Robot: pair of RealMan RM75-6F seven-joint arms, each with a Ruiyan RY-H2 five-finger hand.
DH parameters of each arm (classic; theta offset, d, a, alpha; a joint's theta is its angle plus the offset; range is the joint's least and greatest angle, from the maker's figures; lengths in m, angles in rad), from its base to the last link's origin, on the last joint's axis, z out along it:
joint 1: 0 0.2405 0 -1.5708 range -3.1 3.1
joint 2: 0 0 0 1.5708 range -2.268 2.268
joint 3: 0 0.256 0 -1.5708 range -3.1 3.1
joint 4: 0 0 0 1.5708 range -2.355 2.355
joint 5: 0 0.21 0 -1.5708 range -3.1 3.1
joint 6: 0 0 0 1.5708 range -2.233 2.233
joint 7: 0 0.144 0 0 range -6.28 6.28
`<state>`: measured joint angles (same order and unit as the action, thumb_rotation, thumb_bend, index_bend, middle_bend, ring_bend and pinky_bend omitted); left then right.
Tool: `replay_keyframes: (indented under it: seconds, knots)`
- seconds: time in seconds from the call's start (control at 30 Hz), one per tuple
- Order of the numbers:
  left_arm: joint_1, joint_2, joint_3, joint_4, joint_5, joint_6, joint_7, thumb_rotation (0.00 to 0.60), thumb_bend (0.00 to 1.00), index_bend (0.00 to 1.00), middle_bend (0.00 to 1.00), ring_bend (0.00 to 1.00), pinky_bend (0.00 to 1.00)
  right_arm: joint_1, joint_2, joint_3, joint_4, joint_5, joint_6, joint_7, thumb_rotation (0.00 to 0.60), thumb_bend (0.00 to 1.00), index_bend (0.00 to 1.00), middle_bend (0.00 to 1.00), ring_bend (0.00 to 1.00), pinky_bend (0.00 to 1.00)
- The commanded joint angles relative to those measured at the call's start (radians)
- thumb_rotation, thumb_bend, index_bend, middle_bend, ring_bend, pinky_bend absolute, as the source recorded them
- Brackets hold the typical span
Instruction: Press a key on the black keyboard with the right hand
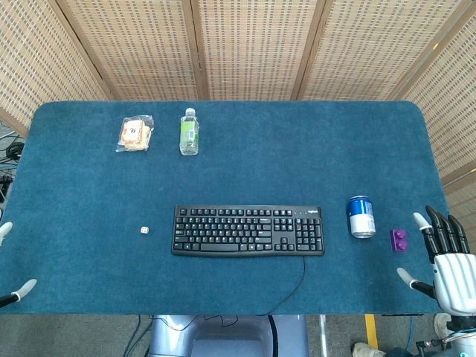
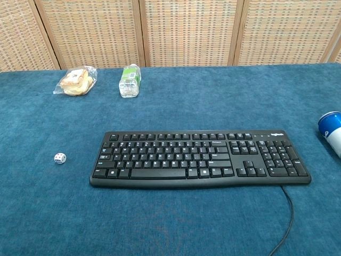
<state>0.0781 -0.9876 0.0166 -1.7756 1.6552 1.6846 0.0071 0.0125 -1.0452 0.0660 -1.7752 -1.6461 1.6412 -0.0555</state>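
Keyboard (image 1: 248, 230), black and corded, lies at the centre of the blue surface (image 1: 89, 186), well left of the right hand (image 1: 446, 260), which hovers at the lower right frame edge with fingers spread, holding nothing. Left hand (image 1: 13, 290) shows only fingertips at lower left; it is open and empty. One soda can (image 1: 361, 216), one purple block (image 1: 399, 239), one die (image 1: 144, 230), one water bottle (image 1: 189, 132), one wrapped snack (image 1: 135, 133).

Woven wicker screen panels (image 1: 253, 44) stand behind the blue-carpeted table (image 1: 245, 171).
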Motion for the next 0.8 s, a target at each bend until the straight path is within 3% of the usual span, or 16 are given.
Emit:
replay_keyframes:
  seconds: [0.03,0.3,0.43,0.47,0.5,0.63,0.7,0.8]
  knots:
    - [-0.001,-0.002,0.0,0.0,0.0,-0.002,0.006,0.6,0.0,0.0,0.0,0.0,0.0,0.0,0.0,-0.001,0.001,0.001,-0.002,0.0,0.6,0.0,0.0,0.0,0.0,0.0]
    - [-0.001,-0.005,-0.001,0.0,0.0,-0.002,0.01,0.6,0.0,0.0,0.0,0.0,0.0,0.009,-0.001,-0.006,0.001,0.002,-0.025,-0.008,0.6,0.03,0.0,0.0,0.0,0.0]
    - [-0.007,-0.009,-0.003,-0.001,-0.003,-0.011,0.02,0.6,0.0,0.0,0.0,0.0,0.0,0.031,0.008,-0.003,-0.016,0.001,-0.06,0.01,0.6,0.17,0.0,0.0,0.0,0.0]
    - [-0.008,-0.01,-0.005,-0.001,-0.006,-0.013,0.022,0.6,0.0,0.0,0.0,0.0,0.0,0.038,0.008,-0.001,-0.016,-0.001,-0.067,0.01,0.6,0.26,0.0,0.05,0.03,0.03]
    - [-0.01,-0.011,-0.006,-0.003,-0.01,-0.018,0.024,0.6,0.0,0.0,0.0,0.0,0.0,0.057,0.011,0.007,-0.015,-0.006,-0.088,-0.005,0.6,0.39,0.0,0.14,0.12,0.13]
    - [-0.01,-0.009,-0.01,-0.01,-0.012,-0.013,0.02,0.6,0.0,0.0,0.0,0.0,0.0,0.119,-0.008,0.04,-0.013,-0.03,-0.134,-0.079,0.6,0.93,0.0,0.62,0.69,0.72]
    - [-0.011,-0.009,-0.012,-0.013,-0.017,-0.014,0.021,0.6,0.0,0.0,0.0,0.0,0.0,0.168,-0.019,0.041,-0.018,-0.052,-0.204,-0.102,0.6,1.0,0.02,0.71,0.8,0.84]
    - [-0.014,-0.009,-0.016,-0.017,-0.025,-0.019,0.025,0.6,0.0,0.0,0.0,0.0,0.0,0.229,-0.019,0.035,-0.027,-0.061,-0.303,-0.093,0.6,1.0,0.06,0.74,0.89,0.94]
